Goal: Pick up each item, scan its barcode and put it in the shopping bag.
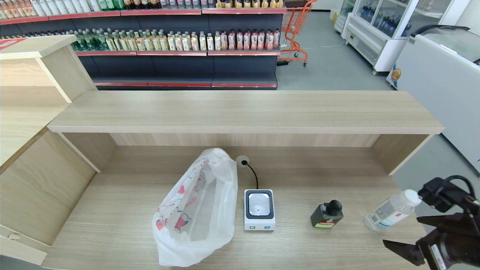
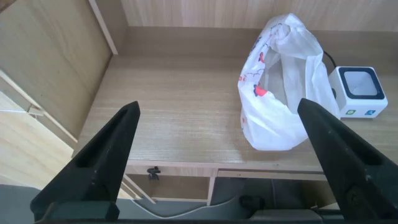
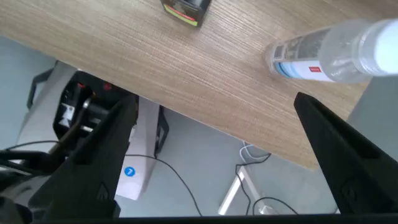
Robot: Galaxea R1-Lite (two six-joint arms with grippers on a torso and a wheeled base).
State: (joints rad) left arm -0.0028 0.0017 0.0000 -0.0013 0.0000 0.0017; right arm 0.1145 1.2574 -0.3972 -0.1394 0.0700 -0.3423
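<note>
Right pincer: fingers apart, holding nothing. It sits nearest the robot, well to the right of the scanner and past the desk's near right corner.

Left pincer: fingers apart, holding nothing. It is above the desk's near edge, left of the scanner and on the near side of the bag.

Shopping bag: white plastic with red print, mouth open. It stands on the desk just left of the scanner, close against it.

Scanner: a white box with a dark window facing up, flat on the desk.

Dark bottle: black pump top, upright, right of the scanner with a gap between.

Clear bottle: white cap, standing upright, farther right of the scanner than the dark bottle, near the desk's right edge.

Black cable: runs from behind the scanner to a round port in the desk.

Raised ledge: spans the desk behind the scanner.

Store shelves: beyond the ledge, lined with bottles.
</note>
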